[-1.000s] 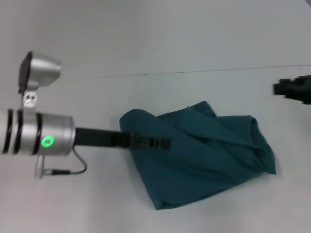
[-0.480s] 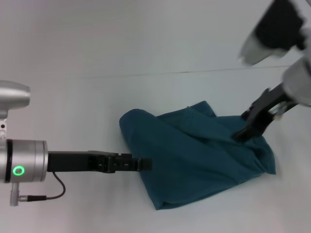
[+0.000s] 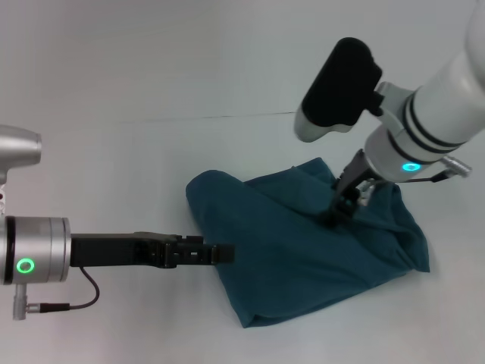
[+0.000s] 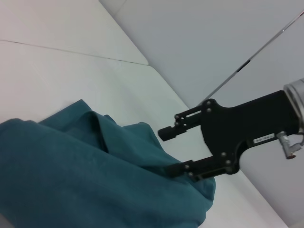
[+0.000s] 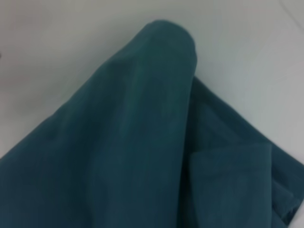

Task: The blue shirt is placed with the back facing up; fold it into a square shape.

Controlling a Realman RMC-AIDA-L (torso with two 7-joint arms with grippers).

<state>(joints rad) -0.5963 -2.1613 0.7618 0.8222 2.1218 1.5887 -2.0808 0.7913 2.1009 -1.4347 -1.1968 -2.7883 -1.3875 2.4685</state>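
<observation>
since half a sec ago my right gripper (image 3: 339,213) has swung in from the shirt's right edge to its upper middle; left gripper (image 3: 220,253) barely shifted. head view: blue shirt (image 3: 303,250) lies bunched on the white table (image 3: 114,83), center-right; left gripper sits at its left edge, can't tell its opening. left wrist view: right gripper (image 4: 167,152) fingers spread wide, lower one above cloth. right wrist view: just teal folds (image 5: 142,142).

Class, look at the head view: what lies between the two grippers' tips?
Only rumpled cloth of the blue shirt lies between the left gripper and the right gripper; the head view shows it.
</observation>
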